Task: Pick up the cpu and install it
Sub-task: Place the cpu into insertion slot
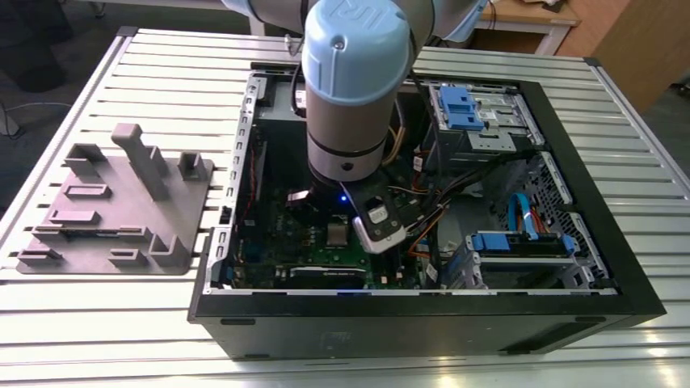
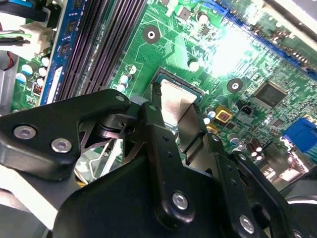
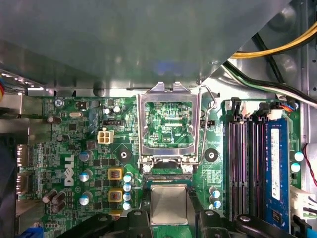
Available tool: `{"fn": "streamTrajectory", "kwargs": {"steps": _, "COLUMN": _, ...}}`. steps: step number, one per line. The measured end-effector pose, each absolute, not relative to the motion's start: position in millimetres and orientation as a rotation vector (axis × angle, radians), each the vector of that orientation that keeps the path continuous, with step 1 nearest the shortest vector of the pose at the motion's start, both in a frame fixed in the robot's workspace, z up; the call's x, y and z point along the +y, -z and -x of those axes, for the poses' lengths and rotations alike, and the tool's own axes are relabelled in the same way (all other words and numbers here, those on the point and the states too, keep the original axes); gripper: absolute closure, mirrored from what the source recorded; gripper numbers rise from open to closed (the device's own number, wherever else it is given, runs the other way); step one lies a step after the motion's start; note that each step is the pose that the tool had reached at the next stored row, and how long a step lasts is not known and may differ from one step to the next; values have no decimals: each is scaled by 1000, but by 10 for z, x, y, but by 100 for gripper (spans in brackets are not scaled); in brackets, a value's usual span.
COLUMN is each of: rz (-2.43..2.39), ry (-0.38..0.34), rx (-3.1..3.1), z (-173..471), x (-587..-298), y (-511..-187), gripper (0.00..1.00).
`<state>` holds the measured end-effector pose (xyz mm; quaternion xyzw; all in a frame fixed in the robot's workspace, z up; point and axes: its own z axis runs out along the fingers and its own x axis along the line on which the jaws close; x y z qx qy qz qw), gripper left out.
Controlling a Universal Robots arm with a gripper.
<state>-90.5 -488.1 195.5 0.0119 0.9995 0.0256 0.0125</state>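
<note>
Gripper (image 3: 169, 218) with fingers (image 3: 138, 223) clamped on opposite edges of the cpu (image 3: 168, 203), holding it low over the socket on the green board (image 3: 69, 141). Hinged socket frame (image 3: 168, 95) stands open; the install looks unfinished.

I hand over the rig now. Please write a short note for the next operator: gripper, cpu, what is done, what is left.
Gripper: down inside the open computer case, straddling the cpu; whether it grips cannot be told.
Cpu: appears to lie flat in the socket on the green motherboard, next to the socket frame.
Done: cpu brought to the socket.
Left: socket frame stands open, not closed over the cpu; seating not confirmed.
</note>
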Motion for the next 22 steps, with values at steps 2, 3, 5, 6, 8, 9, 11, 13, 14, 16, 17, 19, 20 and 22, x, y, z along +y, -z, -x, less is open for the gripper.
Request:
{"fn": "streamTrajectory", "kwargs": {"steps": 2, "rz": -37, "ry": -84, "rx": 3115, "z": 905, "x": -4881, "y": -1954, "gripper": 61}}
{"fn": "streamTrajectory", "kwargs": {"steps": 3, "rz": -38, "ry": -85, "rx": 3115, "z": 905, "x": -4885, "y": -1953, "gripper": 61}}
{"fn": "streamTrajectory", "kwargs": {"steps": 5, "rz": -39, "ry": -84, "rx": 3115, "z": 905, "x": -4891, "y": -1954, "gripper": 61}}
{"fn": "streamTrajectory", "kwargs": {"steps": 6, "rz": -39, "ry": -84, "rx": 3115, "z": 905, "x": -4892, "y": -1954, "gripper": 61}}
{"fn": "streamTrajectory", "kwargs": {"steps": 8, "rz": -40, "ry": -85, "rx": 3115, "z": 905, "x": -4893, "y": -1953, "gripper": 61}}
{"fn": "streamTrajectory", "kwargs": {"steps": 9, "rz": -40, "ry": -84, "rx": 3115, "z": 905, "x": -4893, "y": -1953, "gripper": 61}}
{"fn": "streamTrajectory", "kwargs": {"steps": 11, "rz": -40, "ry": -84, "rx": 3115, "z": 905, "x": -4894, "y": -1949, "gripper": 61}}
{"fn": "streamTrajectory", "kwargs": {"steps": 13, "rz": -41, "ry": -84, "rx": 3115, "z": 905, "x": -4896, "y": -1945, "gripper": 61}}
{"fn": "streamTrajectory", "kwargs": {"steps": 14, "rz": -41, "ry": -84, "rx": 3115, "z": 906, "x": -4897, "y": -1943, "gripper": 61}}
{"fn": "streamTrajectory", "kwargs": {"steps": 16, "rz": -41, "ry": -84, "rx": 3115, "z": 906, "x": -4897, "y": -1941, "gripper": 61}}
{"fn": "streamTrajectory", "kwargs": {"steps": 17, "rz": -41, "ry": -84, "rx": 3115, "z": 906, "x": -4897, "y": -1941, "gripper": 61}}
{"fn": "streamTrajectory", "kwargs": {"steps": 19, "rz": -41, "ry": -84, "rx": 3115, "z": 907, "x": -4897, "y": -1940, "gripper": 61}}
{"fn": "streamTrajectory", "kwargs": {"steps": 20, "rz": -41, "ry": -84, "rx": 3115, "z": 909, "x": -4898, "y": -1934, "gripper": 61}}
{"fn": "streamTrajectory", "kwargs": {"steps": 22, "rz": -41, "ry": -84, "rx": 3115, "z": 912, "x": -4899, "y": -1927, "gripper": 61}}
